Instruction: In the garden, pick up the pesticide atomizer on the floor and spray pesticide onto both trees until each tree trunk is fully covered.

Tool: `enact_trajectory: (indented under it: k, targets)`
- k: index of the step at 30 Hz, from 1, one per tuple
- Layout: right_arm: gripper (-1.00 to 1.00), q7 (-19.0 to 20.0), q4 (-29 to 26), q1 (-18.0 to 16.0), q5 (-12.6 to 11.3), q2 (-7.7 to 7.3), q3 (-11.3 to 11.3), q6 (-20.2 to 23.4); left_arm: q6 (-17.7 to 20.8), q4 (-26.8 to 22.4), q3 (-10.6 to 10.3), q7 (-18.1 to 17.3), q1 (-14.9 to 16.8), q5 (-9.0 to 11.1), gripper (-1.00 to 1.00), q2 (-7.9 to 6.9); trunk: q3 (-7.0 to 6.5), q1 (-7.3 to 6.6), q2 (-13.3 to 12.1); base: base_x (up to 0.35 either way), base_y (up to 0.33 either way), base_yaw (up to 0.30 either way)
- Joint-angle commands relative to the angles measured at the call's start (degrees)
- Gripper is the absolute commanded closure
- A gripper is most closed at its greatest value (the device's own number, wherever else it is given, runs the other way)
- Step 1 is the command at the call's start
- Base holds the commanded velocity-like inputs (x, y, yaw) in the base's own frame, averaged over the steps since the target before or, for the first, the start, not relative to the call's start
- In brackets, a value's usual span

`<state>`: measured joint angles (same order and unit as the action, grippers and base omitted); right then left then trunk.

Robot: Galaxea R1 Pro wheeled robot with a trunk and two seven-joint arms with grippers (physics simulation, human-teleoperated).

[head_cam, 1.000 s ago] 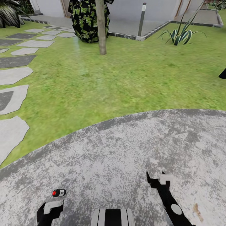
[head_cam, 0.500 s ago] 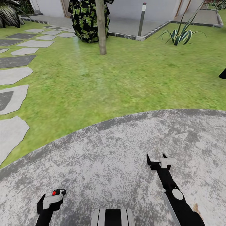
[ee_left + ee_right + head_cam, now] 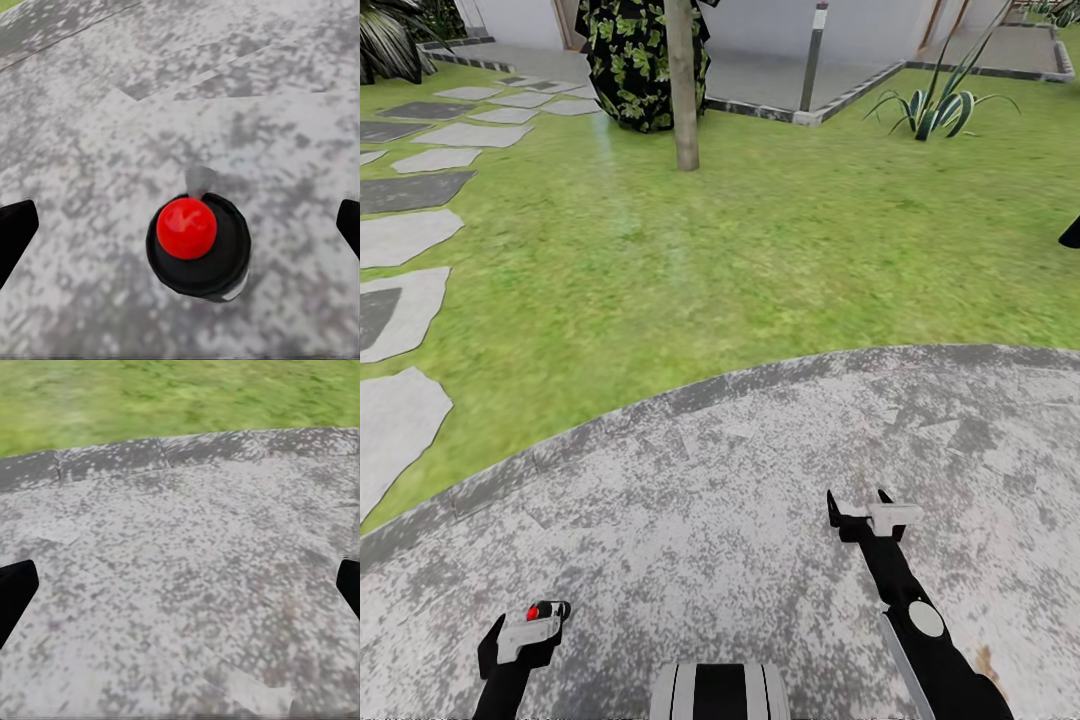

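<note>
Atomizer: black bottle, red nozzle top, seemingly upright on pavement.

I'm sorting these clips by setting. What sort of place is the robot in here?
Most likely a garden or backyard: a green lawn crossed by grey stepping slabs, a bare tree trunk rising from the grass, and a spiky plant by a paved edge. The robot itself stands on a round stone patio.

Between your left gripper's black fingers sits the pesticide atomizer, black with a glossy red nozzle top. Beyond the jaws of both grippers you see mottled grey-and-white paving, then green grass, pale grey slabs and a grey-brown tree trunk.
</note>
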<state>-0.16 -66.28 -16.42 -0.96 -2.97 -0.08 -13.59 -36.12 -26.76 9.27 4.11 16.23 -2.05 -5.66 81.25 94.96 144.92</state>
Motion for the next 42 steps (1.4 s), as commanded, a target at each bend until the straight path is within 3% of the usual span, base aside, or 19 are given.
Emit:
enact_trajectory:
  k: [1, 15, 20, 24, 42]
  targets:
    - [-1.0, 0.0, 0.0, 0.0, -0.1, -0.01, 0.0, -0.2, -0.2, 0.0, 0.0, 0.3, 0.0, -0.2, -1.0, -0.01, 0.26, 0.01, 0.0, 0.0, 0.0, 0.0]
    - [-1.0, 0.0, -0.1, 0.0, -0.1, 0.02, 0.1, -0.1, -0.2, 0.0, 0.0, 0.3, 0.0, -0.2, -1.0, -0.04, 4.32, 0.37, 0.2, 0.0, 0.0, 0.0]
    - [-1.0, -0.1, -0.1, 0.0, -0.1, 0.02, 0.0, -0.2, -0.2, 0.0, 0.0, 0.3, 0.0, -0.2, -1.0, -0.05, 4.49, 0.37, 0.2, 0.0, 0.0, 0.0]
    - [-1.0, -0.1, -0.1, 0.0, -0.1, 0.01, 0.0, -0.2, -0.2, 0.0, 0.0, 0.3, 0.0, -0.2, -1.0, -0.05, 5.49, 0.48, 0.3, 0.0, 0.0, 0.0]
    - [-1.0, -0.1, -0.1, 0.0, -0.1, -0.01, 0.0, -0.1, -0.2, 0.0, 0.0, 0.3, 0.0, -0.2, -1.0, -0.04, 5.58, 0.48, 0.3, 0.033, 0.0, 0.0]
